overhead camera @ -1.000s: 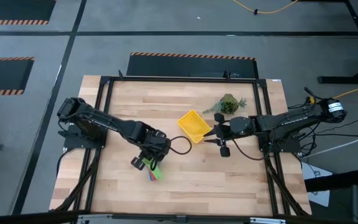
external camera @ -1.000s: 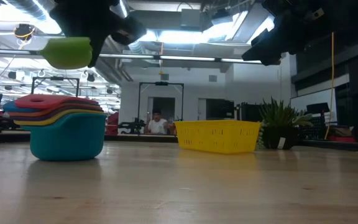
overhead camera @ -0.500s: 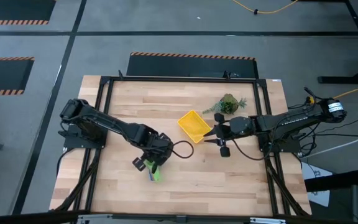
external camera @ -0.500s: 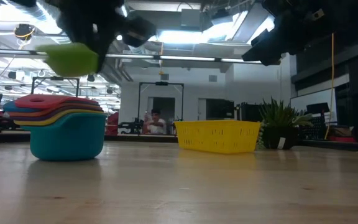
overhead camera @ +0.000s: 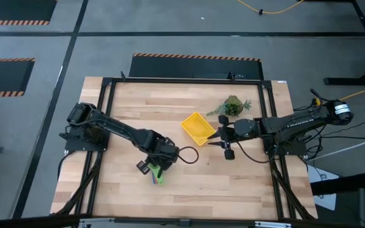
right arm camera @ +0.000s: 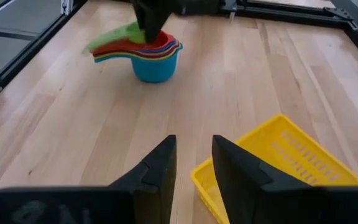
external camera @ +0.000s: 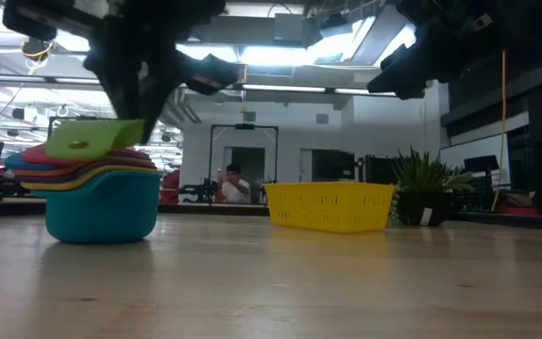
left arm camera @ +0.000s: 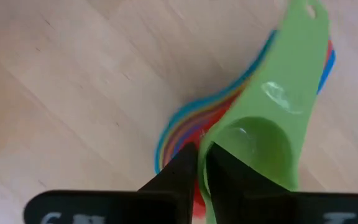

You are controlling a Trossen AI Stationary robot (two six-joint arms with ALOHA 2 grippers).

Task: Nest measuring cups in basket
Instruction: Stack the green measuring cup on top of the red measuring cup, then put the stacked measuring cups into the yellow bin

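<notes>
A stack of nested measuring cups (external camera: 102,202), light blue at the bottom with yellow, orange and red rims above, stands on the table left of centre (overhead camera: 154,177) (right arm camera: 155,61). My left gripper (left arm camera: 201,165) (external camera: 132,113) points down over it, shut on a green measuring cup (left arm camera: 260,137) (external camera: 92,141), whose bowl sits low in the top of the stack. The yellow basket (overhead camera: 197,126) (external camera: 329,205) (right arm camera: 278,165) rests on the table at centre. Beside its right side, my right gripper (right arm camera: 194,165) (overhead camera: 215,136) hangs open and holds nothing. My left gripper pinches the green cup's bowl wall (left arm camera: 202,149) on the side away from the handle, one finger (left arm camera: 225,177) inside the bowl and one outside. The fingers come from above, pointing down. The cup is tilted, its flat handle (external camera: 78,146) reaching out over the stack's handles.
A small potted plant (overhead camera: 233,106) (external camera: 422,188) stands behind the basket toward the far right. A black cable loop (overhead camera: 185,154) lies beside my left wrist. Bare wood stretches along the near edge (overhead camera: 220,190). A person shows far off in the room (external camera: 226,184).
My left gripper has come down onto the stack with the green cup and has rolled about its own line. The cup, first hanging clear above the stack, now has its bowl sunk into the stack's top and its handle swung over the other handles.
</notes>
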